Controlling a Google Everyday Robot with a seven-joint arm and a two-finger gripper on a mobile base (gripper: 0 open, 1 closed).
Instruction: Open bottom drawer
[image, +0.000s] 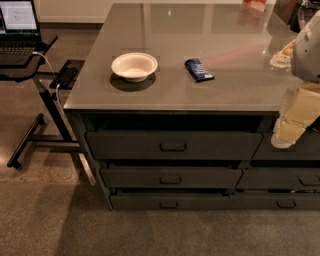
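The bottom drawer (170, 201) is the lowest, slimmest dark grey front in the wide left column under the counter. Its small dark pull handle (169, 205) sits at the centre. The front lies about flush with the cabinet base, with a thin dark gap above it. Two taller grey drawers (172, 145) (171, 177) sit above it. My gripper (286, 131), cream-coloured, hangs at the right edge of the view, level with the top drawer row. It is well above and to the right of the bottom drawer's handle and holds nothing that I can see.
The grey countertop (235, 85) holds a white bowl (134, 66), a blue snack packet (199, 69) and items at the back right. A neighbouring drawer column (285, 202) is on the right. A laptop stand (30, 65) stands on the floor to the left.
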